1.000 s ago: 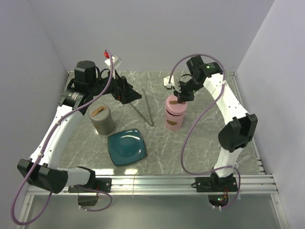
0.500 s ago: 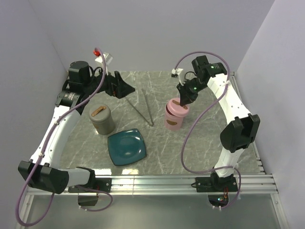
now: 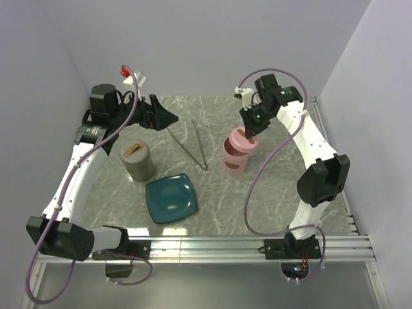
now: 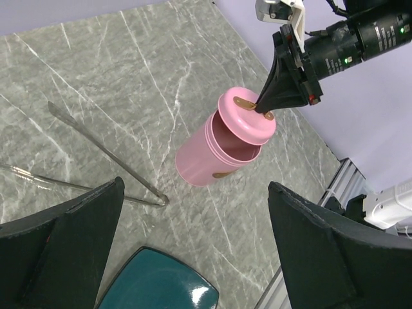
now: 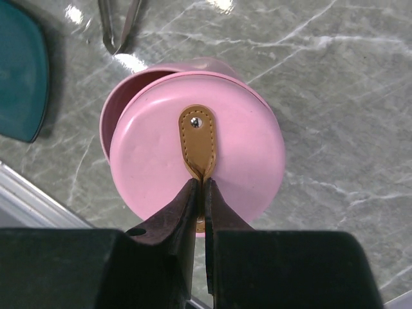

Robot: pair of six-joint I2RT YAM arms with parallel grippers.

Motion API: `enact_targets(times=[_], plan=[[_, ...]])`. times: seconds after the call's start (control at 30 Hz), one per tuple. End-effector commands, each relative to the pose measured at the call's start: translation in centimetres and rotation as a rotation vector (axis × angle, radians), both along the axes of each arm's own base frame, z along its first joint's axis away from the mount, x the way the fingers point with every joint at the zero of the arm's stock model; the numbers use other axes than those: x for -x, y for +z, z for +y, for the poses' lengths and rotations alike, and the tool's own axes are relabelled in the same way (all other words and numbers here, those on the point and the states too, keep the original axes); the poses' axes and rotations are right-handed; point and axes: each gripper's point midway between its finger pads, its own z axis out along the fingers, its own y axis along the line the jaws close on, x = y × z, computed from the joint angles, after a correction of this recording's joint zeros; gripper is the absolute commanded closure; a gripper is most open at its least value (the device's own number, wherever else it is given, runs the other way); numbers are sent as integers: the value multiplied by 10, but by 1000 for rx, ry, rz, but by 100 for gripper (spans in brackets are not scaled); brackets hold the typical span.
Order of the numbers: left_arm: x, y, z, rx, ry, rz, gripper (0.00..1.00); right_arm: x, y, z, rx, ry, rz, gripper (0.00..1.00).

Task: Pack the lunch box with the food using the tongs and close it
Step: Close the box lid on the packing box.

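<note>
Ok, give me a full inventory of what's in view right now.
pink lunch box: 1, pink, right of centre, mouth partly uncovered
pink lid: 1, pink with a brown strap, tilted over the lunch box
grey canister: 1, grey, lid on, left of centre
plate: 1, teal, square, front centre, bare
tongs: 1, silver, lying between the two containers
table: 1, grey marble
left gripper: 1, black, open, holding nothing
right gripper: 1, black, shut on the lid's strap
</note>
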Motion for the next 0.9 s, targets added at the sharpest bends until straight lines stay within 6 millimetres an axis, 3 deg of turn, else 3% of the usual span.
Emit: enact_targets(times=[0.0, 0.4, 0.87], plan=[[4, 14, 3, 26, 6, -47, 1, -9, 28, 5, -6, -73, -147, 100], [2, 9, 3, 37, 7, -23, 1, -1, 13, 30, -12, -67, -142, 100], [4, 9, 3, 31, 6, -22, 1, 8, 1, 28, 43, -44, -107, 100]])
